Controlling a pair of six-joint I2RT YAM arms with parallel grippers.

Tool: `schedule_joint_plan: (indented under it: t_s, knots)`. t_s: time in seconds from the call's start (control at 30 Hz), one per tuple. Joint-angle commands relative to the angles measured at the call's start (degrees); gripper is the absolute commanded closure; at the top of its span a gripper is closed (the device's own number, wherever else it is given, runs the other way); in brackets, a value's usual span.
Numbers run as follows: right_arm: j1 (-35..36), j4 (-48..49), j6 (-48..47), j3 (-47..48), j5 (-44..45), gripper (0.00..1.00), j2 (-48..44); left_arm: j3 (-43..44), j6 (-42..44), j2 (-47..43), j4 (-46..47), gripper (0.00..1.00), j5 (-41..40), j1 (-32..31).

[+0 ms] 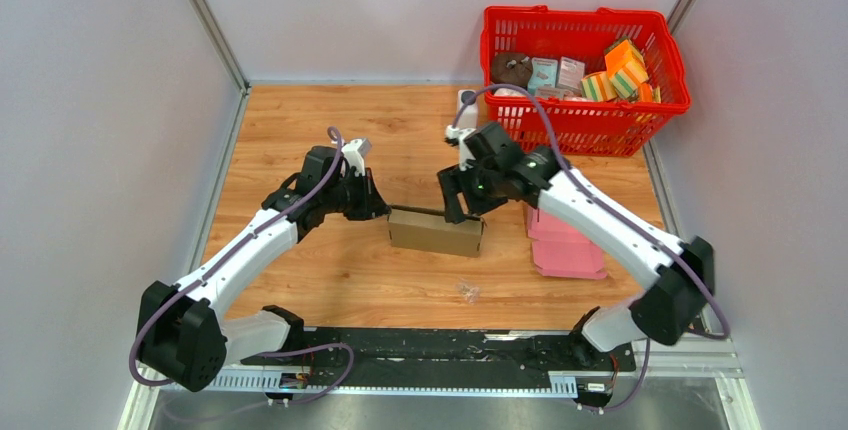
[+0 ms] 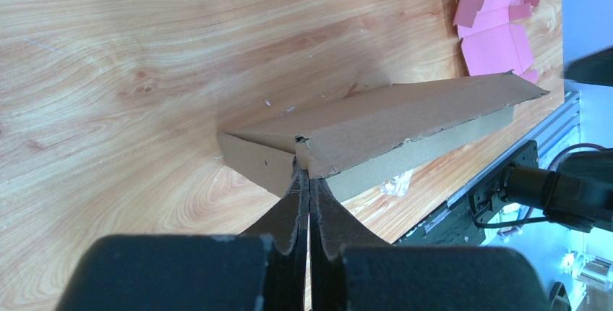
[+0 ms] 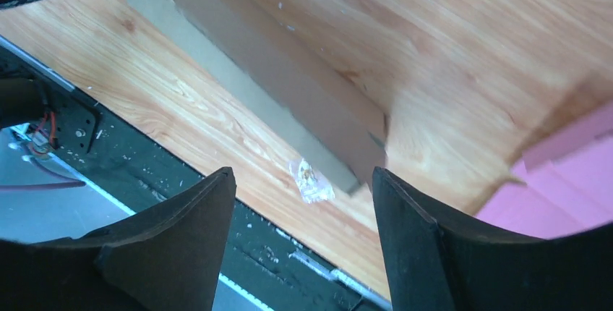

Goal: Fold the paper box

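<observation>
Top external: wooden table [image 1: 300, 120] (grey walls [image 1: 100, 100]), left fingers [image 2: 293, 217] pinching paper box [image 1: 435, 232], right fingers [image 3: 181, 239] spread.

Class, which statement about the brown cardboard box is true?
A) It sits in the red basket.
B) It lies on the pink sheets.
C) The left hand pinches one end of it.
C: the left wrist view shows the left hand shut on the edge of the cardboard box.

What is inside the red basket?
Inside the red basket lie a dark round object, small pale boxes and orange striped packs. The basket's floor is covered, so anything beneath them cannot be seen.
</observation>
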Motion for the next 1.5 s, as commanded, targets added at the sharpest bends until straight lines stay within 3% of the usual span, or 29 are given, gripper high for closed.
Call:
schedule_joint_plan:
  t_s: [0.0,0.07,0.2,0.3,0.67,0.8,0.93,1.07,1.2,1.37,1.47]
  knots:
    - [-2.2,-5.4,5.0,-4.6,0.3,0.31,-8.9,0.9,0.3,0.8,-3.4,1.0,-0.8,-0.3]
    - [-3.1,-5.1,4.3,-5.3,-0.8,0.36,-10.1,1.6,-0.1,1.5,-3.4,1.0,-0.3,-0.3]
    - [-6.0,-2.7,3.5,-8.0,-1.2,0.58,-11.0,1.9,-0.8,1.9,-3.4,1.0,0.0,-0.8]
    - [-7.8,-0.3,2.6,-10.4,-4.7,0.64,-10.9,1.9,-0.9,2.3,-3.3,1.0,0.1,-1.0]
    - [-7.7,7.3,-0.5,-14.9,-0.8,0.62,-10.4,1.8,-0.8,2.2,-3.4,1.0,-0.3,-1.2]
    - [-7.7,9.0,0.8,-14.7,0.0,0.72,-9.7,1.8,-0.9,2.4,-3.4,1.0,-0.3,-1.3]
    - [-7.7,10.2,0.8,-14.8,-0.4,0.73,-10.6,1.3,-0.9,2.5,-3.2,1.0,-0.3,-1.5]
    - [-7.6,8.4,0.8,-14.2,-0.5,0.78,-9.6,1.1,-1.2,2.6,-2.7,1.0,-0.3,-1.5]
    - [-7.6,6.4,3.5,-11.3,-3.0,0.92,-9.0,1.0,-1.5,2.6,-2.7,1.0,-0.3,-1.8]
    - [-7.6,2.4,8.0,-7.5,-5.1,1.0,-7.8,0.9,-1.6,2.7,-2.6,1.0,-0.5,-2.0]
    - [-7.5,-0.2,9.9,-5.4,-5.6,1.0,-6.4,0.7,-2.0,2.7,-2.2,1.0,-0.4,-2.2]
